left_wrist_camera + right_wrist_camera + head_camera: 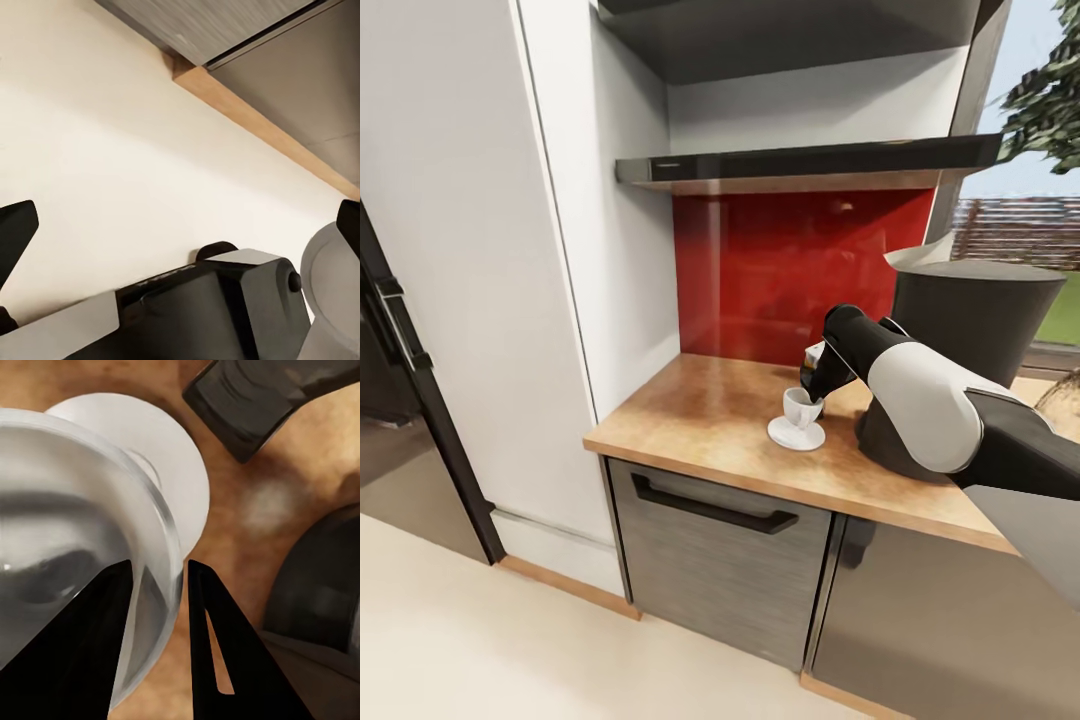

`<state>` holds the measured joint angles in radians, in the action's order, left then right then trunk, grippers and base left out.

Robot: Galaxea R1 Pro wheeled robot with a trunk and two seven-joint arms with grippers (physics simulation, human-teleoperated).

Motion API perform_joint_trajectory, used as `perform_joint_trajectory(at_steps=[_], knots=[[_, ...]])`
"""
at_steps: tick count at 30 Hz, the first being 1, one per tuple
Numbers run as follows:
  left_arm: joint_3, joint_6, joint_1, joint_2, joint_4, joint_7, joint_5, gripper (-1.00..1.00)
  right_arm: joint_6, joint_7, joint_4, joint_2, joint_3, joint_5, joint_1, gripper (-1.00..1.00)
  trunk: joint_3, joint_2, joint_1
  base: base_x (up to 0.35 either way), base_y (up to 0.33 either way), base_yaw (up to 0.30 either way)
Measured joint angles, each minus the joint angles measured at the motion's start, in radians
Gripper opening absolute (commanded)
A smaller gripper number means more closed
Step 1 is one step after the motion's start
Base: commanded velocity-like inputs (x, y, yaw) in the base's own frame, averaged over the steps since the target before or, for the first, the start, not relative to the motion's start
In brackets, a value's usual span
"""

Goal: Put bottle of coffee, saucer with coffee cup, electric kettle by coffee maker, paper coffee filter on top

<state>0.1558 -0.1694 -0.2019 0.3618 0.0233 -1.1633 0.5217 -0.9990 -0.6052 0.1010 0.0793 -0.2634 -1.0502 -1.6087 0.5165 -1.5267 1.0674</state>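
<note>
Right gripper [159, 585] pinching the cup's [799, 405] rim between nearly closed fingers [217, 645], cup sitting upright on the saucer [796, 433], just beside the coffee maker [960, 330].

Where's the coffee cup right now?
Head view: the coffee cup sits on the saucer on the countertop, left of the coffee maker, right gripper pinching its rim.

A glossy red backsplash [790, 270] covers the wall behind the alcove, flanked by a tall white cabinet panel [490, 250]. The floor [510, 640] is pale cream with a tan wooden plinth [565, 585] beneath grey drawer fronts [710, 560]. A window [1030, 180] admits daylight, showing foliage and sky.
</note>
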Motion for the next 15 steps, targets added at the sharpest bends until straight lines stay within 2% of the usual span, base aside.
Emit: perform_joint_trajectory(at_steps=[15], knots=[[0.000,0.000,0.000,0.000,0.000,0.000,0.000,1.00,0.000,0.000,0.000,0.000,0.000,-0.001,0.000,-1.00,0.022,0.000,0.000,0.000,0.000,0.000]])
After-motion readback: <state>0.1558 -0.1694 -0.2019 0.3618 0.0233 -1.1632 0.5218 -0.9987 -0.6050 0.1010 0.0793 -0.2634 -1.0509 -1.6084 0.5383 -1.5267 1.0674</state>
